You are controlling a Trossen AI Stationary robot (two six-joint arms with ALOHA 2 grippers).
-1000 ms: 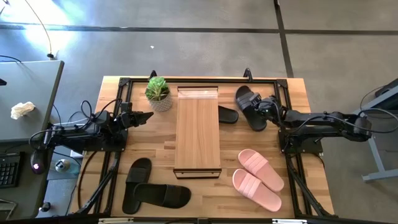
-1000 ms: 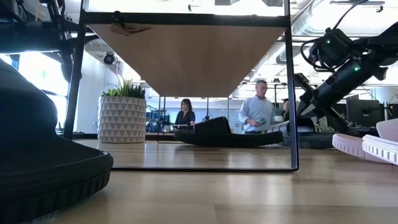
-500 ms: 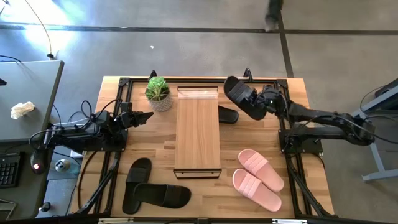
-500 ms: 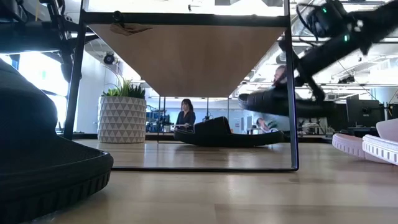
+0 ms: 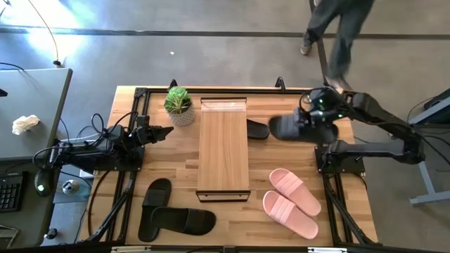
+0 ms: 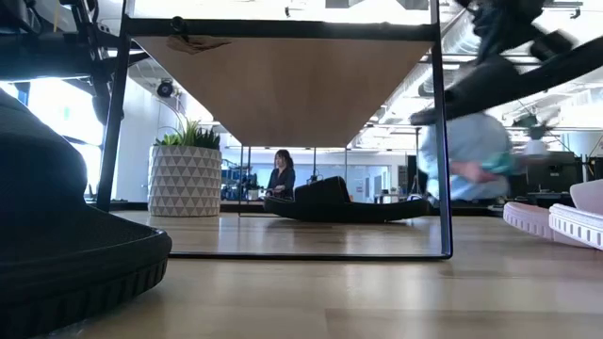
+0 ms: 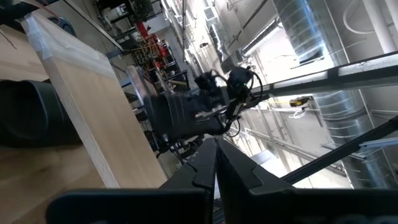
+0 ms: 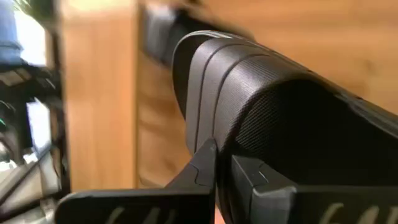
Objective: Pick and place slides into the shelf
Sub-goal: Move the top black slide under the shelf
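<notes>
A: Right hand status?
B: Clamped on a black slide, held above the desk, just right of the shelf.
A: Left hand?
B: Fingers together, left of the shelf.

Matte black ribbed slide; smooth light-wood shelf

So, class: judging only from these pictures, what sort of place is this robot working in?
Probably an open-plan robotics lab or workshop: bare concrete floor around the table, exposed ceiling ducts, and a person seated at desks in the background.
</notes>
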